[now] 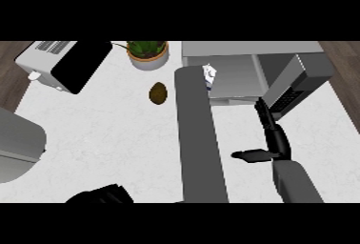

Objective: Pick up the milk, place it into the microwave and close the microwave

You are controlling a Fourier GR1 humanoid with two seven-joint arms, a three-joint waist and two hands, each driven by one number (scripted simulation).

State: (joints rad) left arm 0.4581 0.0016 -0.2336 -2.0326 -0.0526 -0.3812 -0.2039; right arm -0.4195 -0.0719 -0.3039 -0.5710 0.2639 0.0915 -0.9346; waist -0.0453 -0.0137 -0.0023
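R hand [275,143] is at mid-right, fingers [263,112] stretched straight toward the far side, thumb stuck out to the left, nothing in it. Its fingertips sit at the near edge of the microwave's control panel; touching or just short of it, can't tell. The door is swung wide toward the near edge at the left of the microwave [246,47], which stands at the far right of the counter [105,133]. The milk [209,75] is inside the cavity, at its left side, w/ no hand on it. A long grey bar [200,143] runs up the middle from the near edge and ends just beside the milk, hiding part of it; it's the open door. L hand [98,195] rests at the near-left edge, fingers relaxed, holding nothing. Far left there's a toaster [49,62], then a plant [147,52] and a brown oval item [159,93], all well apart from the action. Progress, as I judge it: pick-up and placing look done; only closing is left, i.e. swinging the door rightward and away till it shuts, and the L hand looks best placed for that.
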